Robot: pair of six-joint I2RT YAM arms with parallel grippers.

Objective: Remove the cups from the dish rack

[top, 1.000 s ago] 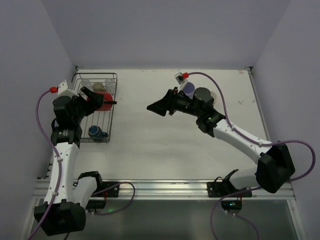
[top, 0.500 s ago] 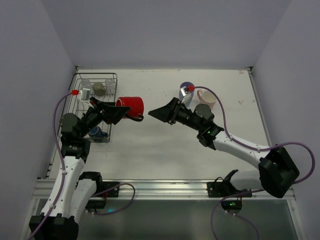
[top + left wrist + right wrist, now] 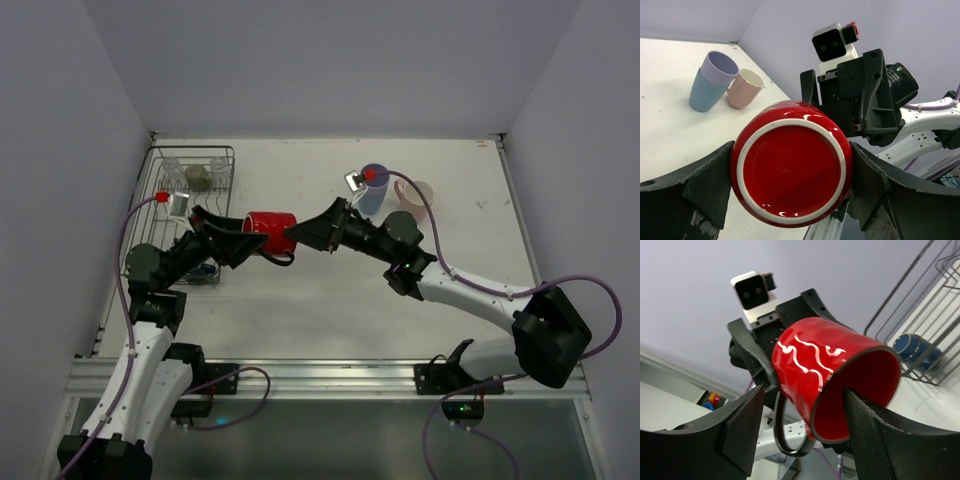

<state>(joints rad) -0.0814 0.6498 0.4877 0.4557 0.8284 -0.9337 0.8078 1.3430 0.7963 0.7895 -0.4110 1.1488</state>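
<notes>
My left gripper [image 3: 250, 237] is shut on the red mug [image 3: 272, 231] and holds it on its side above the table, just right of the dish rack [image 3: 229, 200]. In the left wrist view both fingers press the mug's sides. My right gripper [image 3: 310, 232] is open at the mug's mouth. In the right wrist view one finger [image 3: 875, 430] is inside the mug [image 3: 832, 375], and the other [image 3: 740, 425] is outside by the handle. The rack holds clear glasses [image 3: 172, 167], a beige-olive mug [image 3: 198, 176] and a dark blue cup [image 3: 912, 350].
A lavender tumbler [image 3: 375, 190] and a pale pink mug [image 3: 416, 192] stand at the back of the table, right of centre. In the left wrist view the tumbler [image 3: 717, 67] sits nested in a light blue cup [image 3: 702, 95]. Walls close in the left, right and back.
My left arm has carried the red mug out of the rack and right over the table. My right gripper has moved left to meet its mouth.
</notes>
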